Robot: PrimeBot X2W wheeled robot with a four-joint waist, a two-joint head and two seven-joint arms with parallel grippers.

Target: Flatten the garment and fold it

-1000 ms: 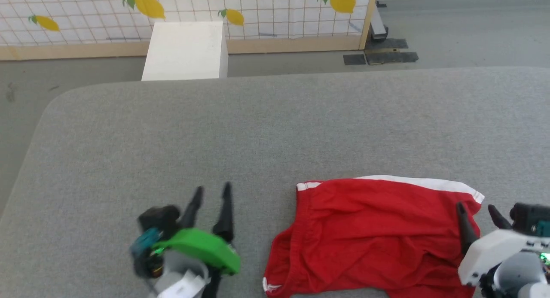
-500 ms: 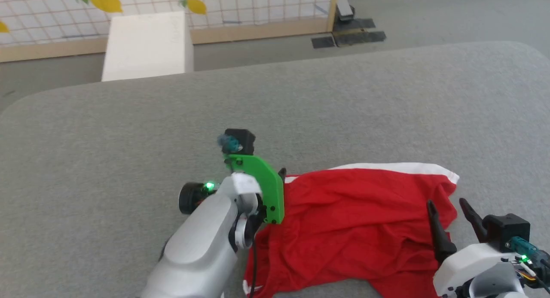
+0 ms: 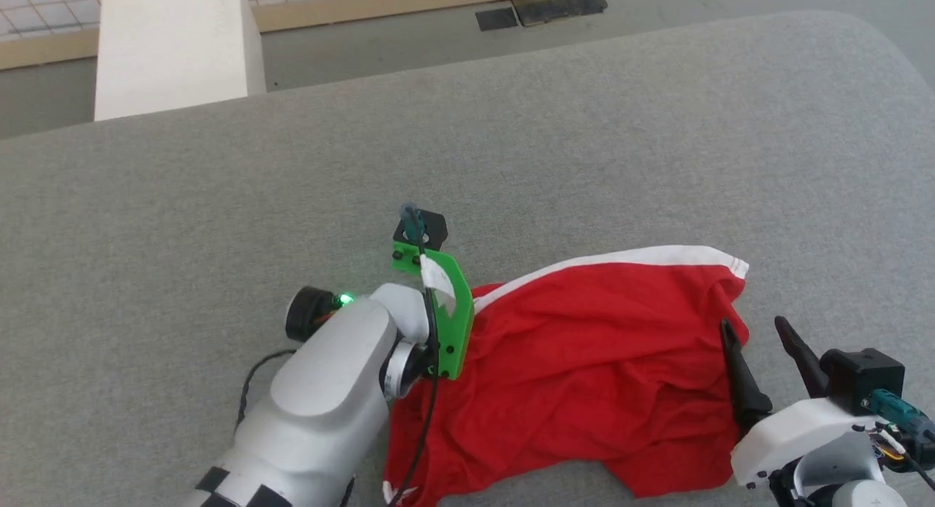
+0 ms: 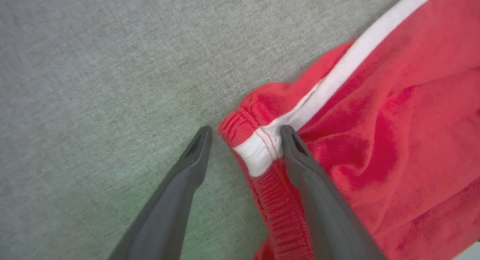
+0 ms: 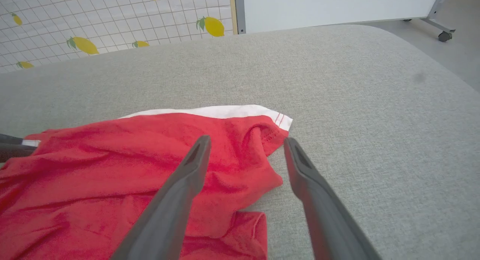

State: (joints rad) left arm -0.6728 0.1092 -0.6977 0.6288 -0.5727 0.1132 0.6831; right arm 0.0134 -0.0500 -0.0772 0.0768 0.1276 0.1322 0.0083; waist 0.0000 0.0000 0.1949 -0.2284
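Rumpled red shorts (image 3: pixel 584 346) with a white side band lie bunched on the grey surface (image 3: pixel 511 142) near the robot. The left gripper (image 4: pixel 245 130) straddles the waistband corner, jaws spread. The right gripper (image 5: pixel 246 139), jaws likewise apart, hangs over the opposite hem corner, grasping nothing.

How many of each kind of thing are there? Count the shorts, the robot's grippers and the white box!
Red shorts: 1
Grippers: 2, the left gripper and the right gripper
White box: 1
Total: 4
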